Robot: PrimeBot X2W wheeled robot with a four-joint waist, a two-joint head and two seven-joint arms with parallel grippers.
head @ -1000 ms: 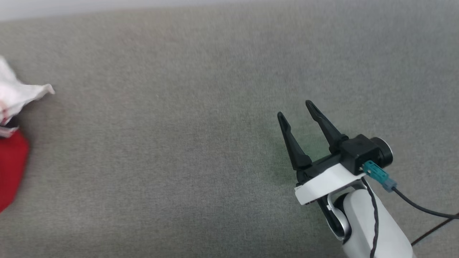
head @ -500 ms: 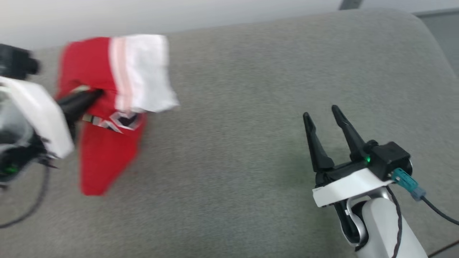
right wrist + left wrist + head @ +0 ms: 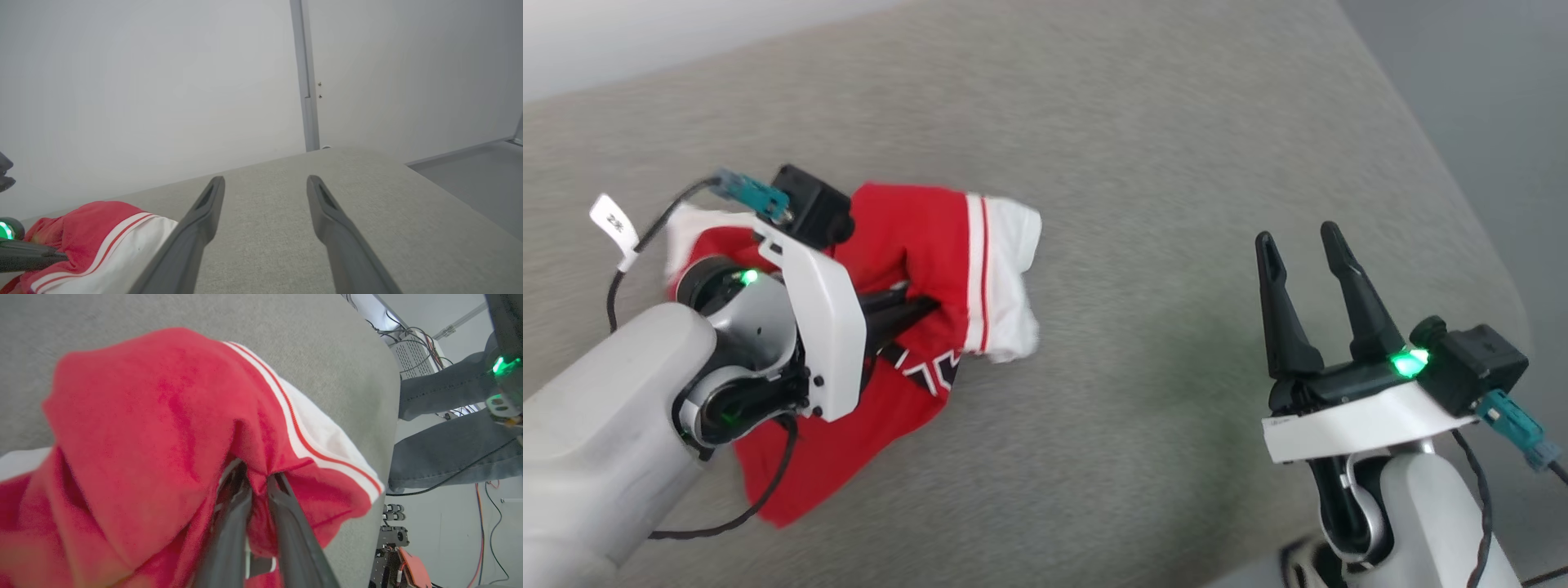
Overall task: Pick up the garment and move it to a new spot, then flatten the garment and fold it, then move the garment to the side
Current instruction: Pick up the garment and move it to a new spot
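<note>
Over on the left, a pale, rounded forearm ends in a white bracket. There the left gripper (image 3: 923,310) has its two long dark fingers pinched together on a fold of the garment (image 3: 915,237), and the soft red knit puckers into creases where they bite. The jersey is bunched in a loose heap at the left of the grey fabric-covered surface (image 3: 1160,147), partly under that wrist; I cannot tell whether the clamped part is lifted clear. A scrap of black-and-white lettering (image 3: 927,371) shows below the fingers, and a red tail trails toward the near edge. Right of the grip a white sleeve (image 3: 1009,278), edged with thin red and white stripes, flops limply. Next comes bare, finely woven grey, rounded at its far corner. On the right, the right gripper (image 3: 1297,237) hangs with its tapered matte-black fingers spread wide, gripping nothing, well apart from the cloth.
</note>
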